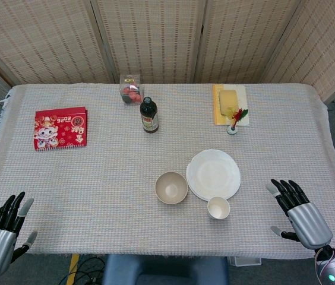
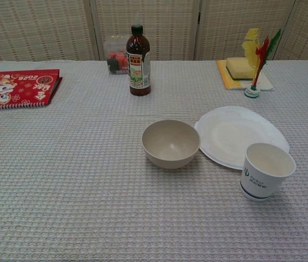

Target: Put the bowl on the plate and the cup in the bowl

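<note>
While nothing is held, both my hands sit at the near table edge.
Left hand [image 1: 4, 228]: fingers spread, empty, palm down at the near-left corner, well apart from the dishes.
Right hand [image 1: 298, 212]: fingers splayed, empty, flat at the near-right edge, near the cup.
Bowl [image 1: 171, 187]: beige, round, matte, upright on the cloth, just beside the plate's left rim.
Plate [image 1: 213, 174]: white, round, shallow, bare.
Cup [image 1: 218, 208]: white paper, blue print, upright, just in front of the plate.
Tablecloth [image 1: 96, 178]: pale waffle weave.
</note>
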Controlling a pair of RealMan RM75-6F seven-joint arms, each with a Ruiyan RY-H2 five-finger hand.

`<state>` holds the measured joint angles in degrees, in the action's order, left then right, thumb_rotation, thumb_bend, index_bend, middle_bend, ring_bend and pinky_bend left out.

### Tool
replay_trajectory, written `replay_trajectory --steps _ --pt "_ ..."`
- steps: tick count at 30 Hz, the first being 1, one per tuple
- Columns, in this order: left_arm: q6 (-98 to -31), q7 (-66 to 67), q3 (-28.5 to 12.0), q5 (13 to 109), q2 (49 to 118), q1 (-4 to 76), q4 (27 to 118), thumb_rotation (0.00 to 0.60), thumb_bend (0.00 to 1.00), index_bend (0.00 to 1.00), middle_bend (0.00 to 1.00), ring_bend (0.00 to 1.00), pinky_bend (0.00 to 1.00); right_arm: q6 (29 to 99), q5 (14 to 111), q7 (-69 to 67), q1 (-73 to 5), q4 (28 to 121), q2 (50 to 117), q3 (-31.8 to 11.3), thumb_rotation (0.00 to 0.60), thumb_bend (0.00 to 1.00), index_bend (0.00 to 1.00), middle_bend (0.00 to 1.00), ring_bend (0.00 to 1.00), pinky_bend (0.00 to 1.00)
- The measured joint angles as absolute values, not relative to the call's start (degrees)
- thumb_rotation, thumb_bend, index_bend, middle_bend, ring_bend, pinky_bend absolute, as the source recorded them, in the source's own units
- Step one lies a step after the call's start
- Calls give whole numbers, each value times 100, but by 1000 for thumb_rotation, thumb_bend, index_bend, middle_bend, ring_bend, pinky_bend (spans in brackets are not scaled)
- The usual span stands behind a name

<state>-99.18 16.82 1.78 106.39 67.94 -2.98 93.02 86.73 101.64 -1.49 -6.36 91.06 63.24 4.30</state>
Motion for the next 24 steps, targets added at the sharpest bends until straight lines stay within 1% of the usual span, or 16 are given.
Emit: replay_trajectory --steps 9,15,19,24 --pt "-9937 1671 181 10647 6793 -295 9301 600 314 0 0 0 262 8609 10159 -173 -653 9112 6331 438 600 99 0 0 0 0" --pt "-9897 1642 178 10609 6780 -277 9313 600 314 0 0 0 262 8416 10257 -564 -784 9303 6239 528 600 99 0 0 0 0" --pt "-9953 1633 198 10649 6771 -297 9308 600 314 0 0 0 262 8178 10336 -728 -1022 9672 6099 511 600 88 0 0 0 0" --pt "-10107 1586 181 10673 6743 -347 9324 600 314 0 0 0 262 7587 10306 -699 -1497 10463 5864 341 600 69 0 0 0 0"
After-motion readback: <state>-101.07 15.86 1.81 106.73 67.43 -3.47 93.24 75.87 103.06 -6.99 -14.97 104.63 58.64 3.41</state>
